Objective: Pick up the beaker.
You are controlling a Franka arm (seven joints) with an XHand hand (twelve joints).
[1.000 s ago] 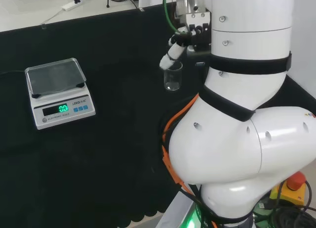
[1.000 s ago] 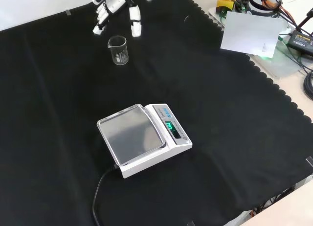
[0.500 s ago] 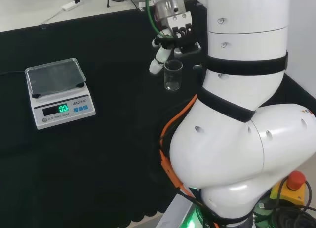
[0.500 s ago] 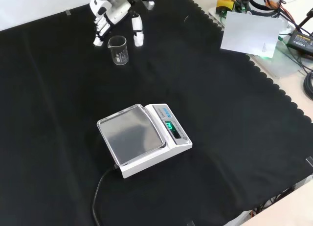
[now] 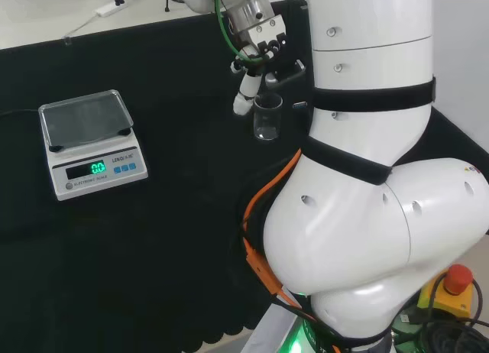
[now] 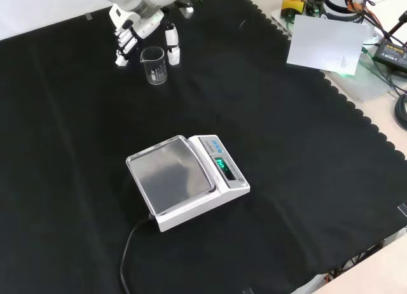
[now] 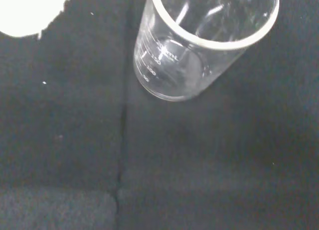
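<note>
Your beaker (image 6: 156, 65) stands upright on the black cloth, at about 11 o'clock from the scale (image 6: 186, 181) in the front view and well apart from it. It looks like clear glass, small and empty, so expect it to be light, stiff, smooth-walled and breakable; the wrist view shows a rolled rim and printed marks on the wall of the beaker (image 7: 199, 41), with nothing inside. A slick, round wall like that will likely slip or roll if you pinch it off-centre, and it could tip if you nudge the rim first.

The hand (image 6: 141, 28) hangs over the beaker with its fingers straight and spread, holding nothing. In the front view the fingers (image 6: 122, 44) come down at the beaker's 9 o'clock side and the thumb (image 6: 172, 47) at its 3 o'clock side, so the glass sits between them; whether either one touches the wall, you cannot tell. In the head view the hand (image 5: 256, 59) sits at about 12 o'clock over the beaker (image 5: 267, 118).

Take hold around the middle of the wall, below the rim, fingers one side and thumb opposite, and close evenly.

The surface (image 6: 305, 179) is flat black cloth that probably gives some grip to the base. There is plenty of room: only the scale shares the cloth, and its cable (image 6: 130, 249) trails off at 7 o'clock from it. A white sheet (image 6: 324, 42) lies off the cloth's scalloped edge, far from your work.
</note>
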